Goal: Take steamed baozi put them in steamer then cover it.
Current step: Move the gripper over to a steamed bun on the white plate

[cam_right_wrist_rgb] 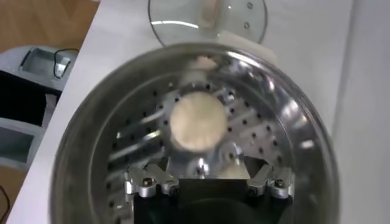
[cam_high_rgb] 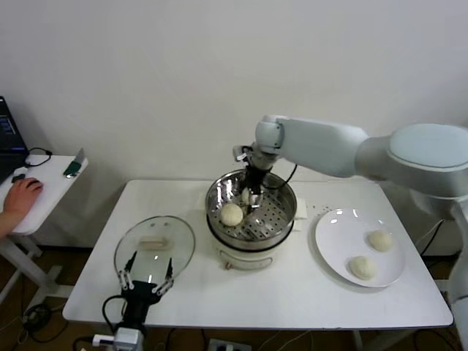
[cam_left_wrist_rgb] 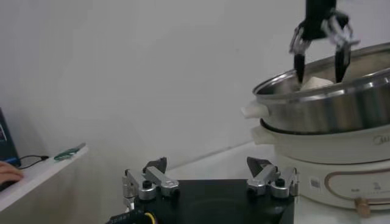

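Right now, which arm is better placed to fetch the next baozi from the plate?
The right arm. Its open right gripper is over the steamer, beside the plate holding two baozi. The left gripper waits by the lid.

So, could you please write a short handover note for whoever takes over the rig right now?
Right gripper: open, inside the steamer, over a bun it seems to have just released.
Left gripper: open, idle at the table's near edge by the glass lid.
Buns: one clearly in the steamer, a second partly hidden under the right gripper; two on the white plate.
Left: move the plate's two buns, then fit the lid.
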Robot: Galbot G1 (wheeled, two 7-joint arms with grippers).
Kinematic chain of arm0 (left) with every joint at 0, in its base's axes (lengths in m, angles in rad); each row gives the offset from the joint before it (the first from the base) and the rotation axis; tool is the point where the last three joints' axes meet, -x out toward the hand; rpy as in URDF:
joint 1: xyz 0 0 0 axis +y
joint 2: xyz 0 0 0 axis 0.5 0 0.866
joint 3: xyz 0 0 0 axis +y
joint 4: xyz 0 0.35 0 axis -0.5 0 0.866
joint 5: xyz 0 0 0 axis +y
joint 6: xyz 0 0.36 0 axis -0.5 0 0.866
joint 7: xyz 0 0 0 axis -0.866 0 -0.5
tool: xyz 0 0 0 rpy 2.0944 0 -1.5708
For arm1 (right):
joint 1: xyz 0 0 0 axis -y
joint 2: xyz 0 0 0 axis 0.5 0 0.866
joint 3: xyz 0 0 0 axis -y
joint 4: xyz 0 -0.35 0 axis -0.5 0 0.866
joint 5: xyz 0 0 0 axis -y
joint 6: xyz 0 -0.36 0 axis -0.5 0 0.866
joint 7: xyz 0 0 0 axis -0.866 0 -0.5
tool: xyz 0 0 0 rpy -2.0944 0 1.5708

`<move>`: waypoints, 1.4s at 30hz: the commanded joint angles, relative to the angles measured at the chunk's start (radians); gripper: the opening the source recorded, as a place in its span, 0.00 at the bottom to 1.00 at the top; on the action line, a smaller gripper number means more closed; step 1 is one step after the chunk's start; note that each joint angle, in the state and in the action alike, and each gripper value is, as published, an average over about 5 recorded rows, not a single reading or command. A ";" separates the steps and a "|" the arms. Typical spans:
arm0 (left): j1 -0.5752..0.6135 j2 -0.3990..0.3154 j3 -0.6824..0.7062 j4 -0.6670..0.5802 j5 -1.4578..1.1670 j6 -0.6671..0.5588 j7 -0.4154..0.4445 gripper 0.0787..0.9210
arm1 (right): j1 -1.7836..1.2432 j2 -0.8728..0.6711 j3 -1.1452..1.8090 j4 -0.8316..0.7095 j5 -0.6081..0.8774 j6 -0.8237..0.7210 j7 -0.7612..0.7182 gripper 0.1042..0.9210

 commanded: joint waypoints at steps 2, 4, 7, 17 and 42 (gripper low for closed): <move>0.011 0.002 -0.010 0.000 -0.009 -0.004 -0.001 0.88 | 0.209 -0.352 -0.103 0.243 -0.069 0.043 -0.051 0.88; 0.013 0.002 -0.010 0.000 -0.008 -0.004 -0.002 0.88 | 0.202 -0.422 -0.102 0.283 -0.120 0.042 -0.051 0.88; 0.018 0.001 -0.011 -0.004 -0.005 -0.003 -0.003 0.88 | 0.166 -0.526 -0.094 0.331 -0.202 0.040 -0.053 0.88; 0.037 -0.010 -0.015 -0.012 0.014 0.005 -0.005 0.88 | -0.232 -0.746 0.175 0.327 -0.508 0.055 -0.031 0.88; 0.044 -0.028 -0.028 0.002 0.045 0.014 -0.018 0.88 | -0.564 -0.677 0.429 0.190 -0.670 0.086 -0.041 0.88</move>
